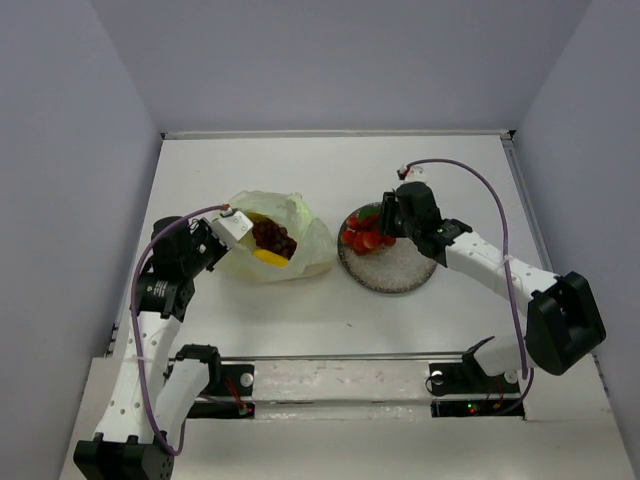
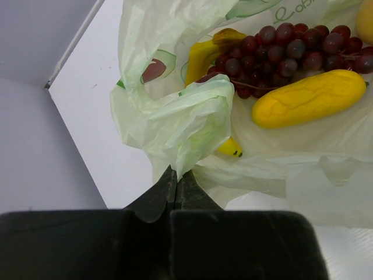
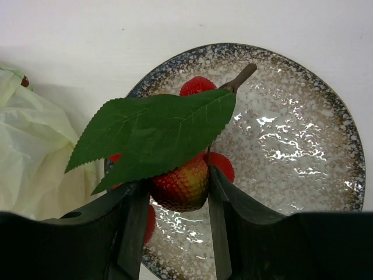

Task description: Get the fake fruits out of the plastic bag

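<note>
The pale yellow-green plastic bag lies left of centre, its mouth open. Inside it lie a dark purple grape bunch, a long yellow piece and an orange-yellow piece. My left gripper is shut on a bunched fold of the bag at its left edge. My right gripper is shut on a bumpy red-orange fruit with green leaves, held just above the left part of the speckled plate. Other red fruits lie on the plate.
The plate sits just right of the bag. The bag's edge shows left of the plate in the right wrist view. White walls close the table at the back and sides.
</note>
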Robot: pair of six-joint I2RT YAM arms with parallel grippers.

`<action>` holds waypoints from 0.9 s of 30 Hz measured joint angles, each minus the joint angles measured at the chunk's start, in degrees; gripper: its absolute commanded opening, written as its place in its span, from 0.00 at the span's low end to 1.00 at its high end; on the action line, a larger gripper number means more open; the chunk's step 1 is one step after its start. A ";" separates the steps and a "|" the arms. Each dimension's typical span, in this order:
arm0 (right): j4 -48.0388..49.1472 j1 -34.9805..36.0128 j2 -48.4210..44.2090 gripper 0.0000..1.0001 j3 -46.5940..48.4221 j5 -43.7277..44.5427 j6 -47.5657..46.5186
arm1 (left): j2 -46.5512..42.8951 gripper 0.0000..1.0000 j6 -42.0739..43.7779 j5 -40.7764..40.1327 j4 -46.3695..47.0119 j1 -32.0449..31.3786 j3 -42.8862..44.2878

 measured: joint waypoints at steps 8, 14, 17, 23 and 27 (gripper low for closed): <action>-0.04 0.02 -0.83 0.66 -3.45 0.09 4.37 | 0.44 0.00 0.20 0.24 0.00 0.00 0.00; -3.39 0.00 -7.91 0.94 -7.21 -3.82 0.68 | 0.37 0.00 0.50 0.63 0.07 0.00 0.00; -7.39 0.00 -10.82 1.00 -4.00 -6.71 -3.50 | 0.20 0.00 0.70 0.94 0.07 0.00 0.00; -12.09 0.48 -12.26 0.97 16.76 -10.75 -9.62 | -0.61 0.00 1.09 1.25 0.09 0.00 -0.22; -9.42 7.23 -7.76 0.84 32.33 -18.16 -11.47 | -0.81 0.00 1.11 1.27 0.15 0.00 -0.22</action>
